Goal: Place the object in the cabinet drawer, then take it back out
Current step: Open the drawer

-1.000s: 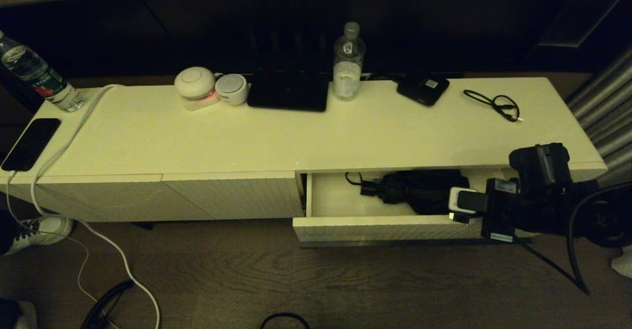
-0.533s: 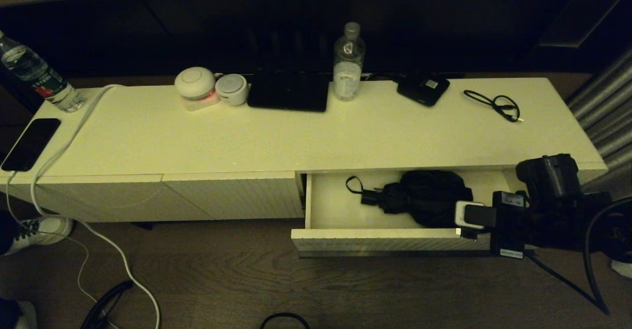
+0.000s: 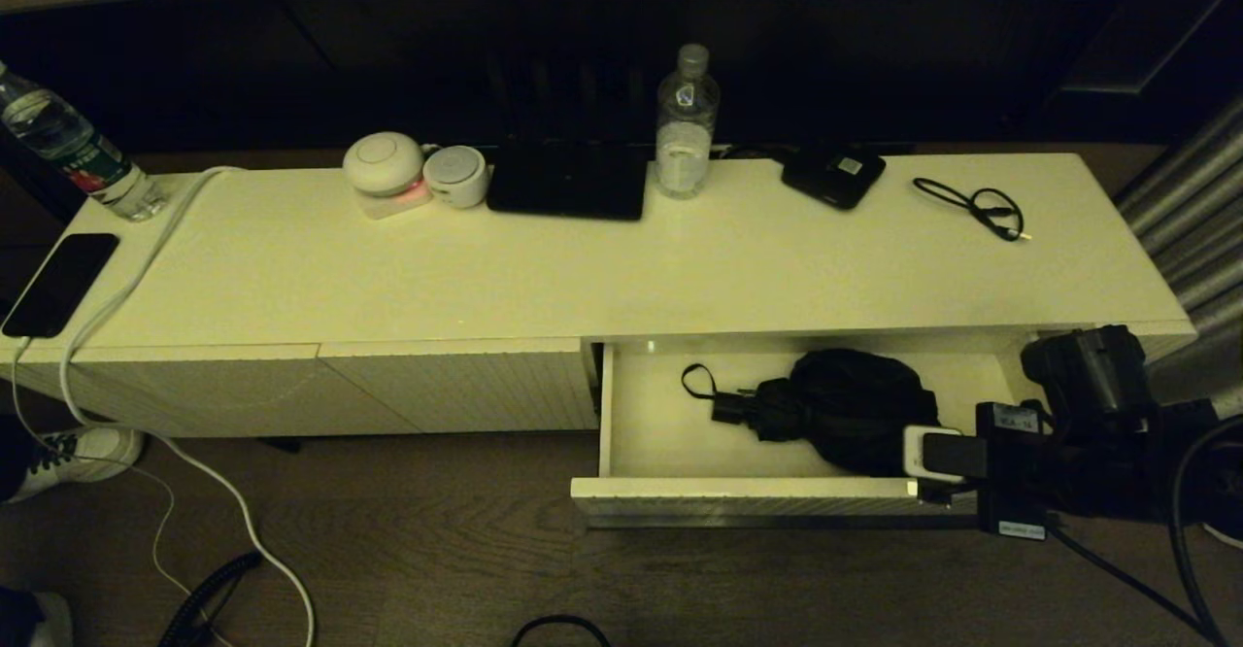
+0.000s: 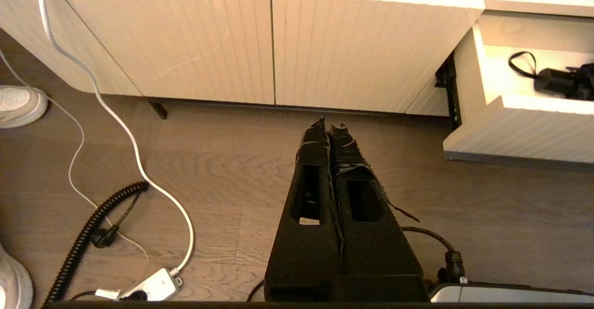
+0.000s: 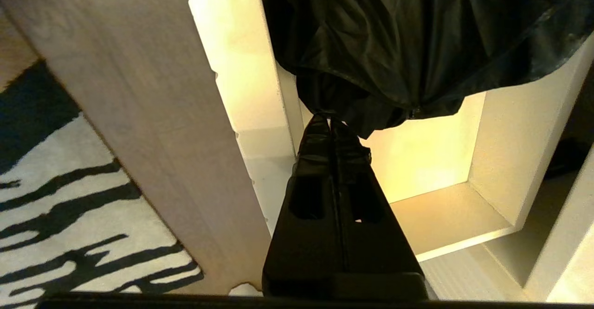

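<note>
The cabinet drawer [image 3: 738, 501] stands pulled out at the right of the low cream cabinet. The black umbrella [image 3: 845, 409] lies inside it, with its handle and wrist loop [image 3: 714, 396] pointing left. My right gripper [image 3: 901, 455] reaches in from the right just behind the drawer front. In the right wrist view that gripper [image 5: 330, 121] is shut, its tips touching the edge of the umbrella's fabric [image 5: 408, 35] beside the drawer's front panel [image 5: 139, 114]. My left gripper [image 4: 328, 125] hangs shut over the floor before the closed ribbed panels, holding nothing, left of the drawer [image 4: 519, 132].
On the cabinet top stand a water bottle [image 3: 686, 122], a flat black device with a white label [image 3: 833, 175], a thin black cable [image 3: 971, 205], a black tablet [image 3: 568, 181], two white round gadgets [image 3: 408, 173] and a phone [image 3: 58, 283]. Cords [image 4: 116, 119] lie on the floor.
The drawer has slid further out toward me, carrying the umbrella with it. My right gripper has drawn back with the drawer front.
</note>
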Tool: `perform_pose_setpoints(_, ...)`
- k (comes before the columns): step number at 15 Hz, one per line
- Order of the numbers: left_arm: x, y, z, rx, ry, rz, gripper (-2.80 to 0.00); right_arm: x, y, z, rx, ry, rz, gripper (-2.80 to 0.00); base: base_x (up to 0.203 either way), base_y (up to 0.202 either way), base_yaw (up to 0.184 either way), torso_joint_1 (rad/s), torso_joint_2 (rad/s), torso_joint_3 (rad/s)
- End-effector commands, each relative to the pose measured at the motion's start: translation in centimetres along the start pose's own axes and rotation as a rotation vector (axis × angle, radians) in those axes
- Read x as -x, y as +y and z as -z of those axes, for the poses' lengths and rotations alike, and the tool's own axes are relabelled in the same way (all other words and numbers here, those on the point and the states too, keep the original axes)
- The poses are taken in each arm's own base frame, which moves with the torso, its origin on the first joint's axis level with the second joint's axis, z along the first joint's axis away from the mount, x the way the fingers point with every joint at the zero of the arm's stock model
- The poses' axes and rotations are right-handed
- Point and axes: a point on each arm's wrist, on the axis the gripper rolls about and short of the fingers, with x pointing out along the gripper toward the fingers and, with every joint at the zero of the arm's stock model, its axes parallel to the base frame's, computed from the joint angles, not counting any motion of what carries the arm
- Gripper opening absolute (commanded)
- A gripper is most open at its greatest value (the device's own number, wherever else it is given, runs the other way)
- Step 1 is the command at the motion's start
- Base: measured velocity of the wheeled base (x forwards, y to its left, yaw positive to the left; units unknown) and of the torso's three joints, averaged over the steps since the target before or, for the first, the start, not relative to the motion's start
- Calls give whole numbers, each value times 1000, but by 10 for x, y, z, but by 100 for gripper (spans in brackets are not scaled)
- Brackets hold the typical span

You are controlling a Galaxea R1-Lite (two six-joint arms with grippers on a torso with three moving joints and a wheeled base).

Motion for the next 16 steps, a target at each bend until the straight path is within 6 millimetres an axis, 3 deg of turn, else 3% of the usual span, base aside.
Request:
perform_pose_setpoints(1,0,0,0,1,-2,-1,-280,2,5,1,8,3,-13,-280,0,0,0,0,0,0)
perform_pose_setpoints(9,0,0,0,1,-1,-1,-280,7,22,6,24,9,-48,-280,0,0,0,0,0,0)
perform_pose_setpoints(16,0,0,0,1,-1,-1,-280,21,14,4,24,-4,13,-280,0,0,0,0,0,0)
